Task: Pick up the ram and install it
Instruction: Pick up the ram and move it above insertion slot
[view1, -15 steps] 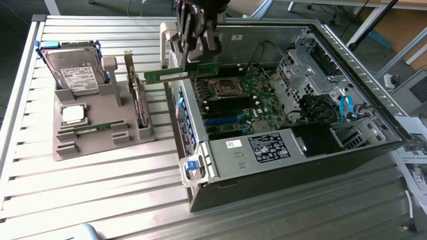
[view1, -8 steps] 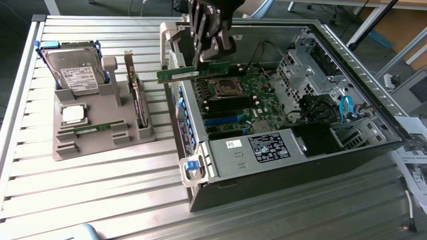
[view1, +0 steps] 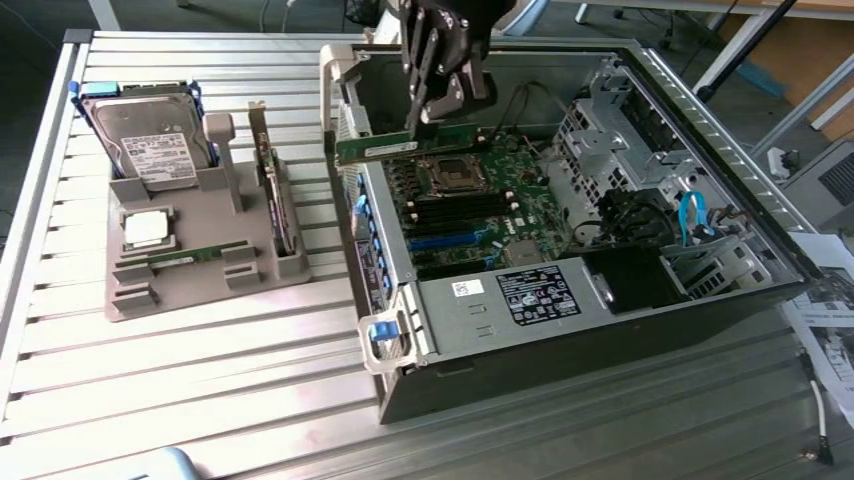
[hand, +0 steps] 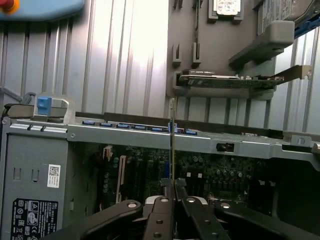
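I have the ram (view1: 400, 146) up in the air, a thin, narrow green board held level with its long edge running crosswise to the side wall of the computer case (view1: 400, 330). It sits with one end out over that wall, towards the case's far end. In the wrist view I see the ram (hand: 172, 135) edge-on, as little more than a pale line rising from the fingertips.

The gripper (view1: 434, 120) comes down on it from above. Its black metal fingers (hand: 159, 220) are pinched almost together, clamped on the two flat faces of the stick, with only the board's thickness between them.

Below lies the motherboard (view1: 514, 190), dark green and crowded with small parts, with the square metal-framed processor socket (view1: 445, 177) just under the stick. From this angle I can't tell whether the ram's lower edge touches anything on the board; it looks to be hanging clear.

The case is open, grey sheet metal inside and black outside, with a blue plastic latch (view1: 383, 335) at its near corner. It stands on the ribbed aluminium worktop (view1: 174, 380).

Near the worktop's edge at the exterior view's left sits a grey moulded tray (view1: 200, 290). It holds a silver hard drive (view1: 154, 135) propped at its far end, a square silver processor chip (view1: 147, 228) and an expansion card (view1: 274, 190) standing on edge along the side nearest the case.
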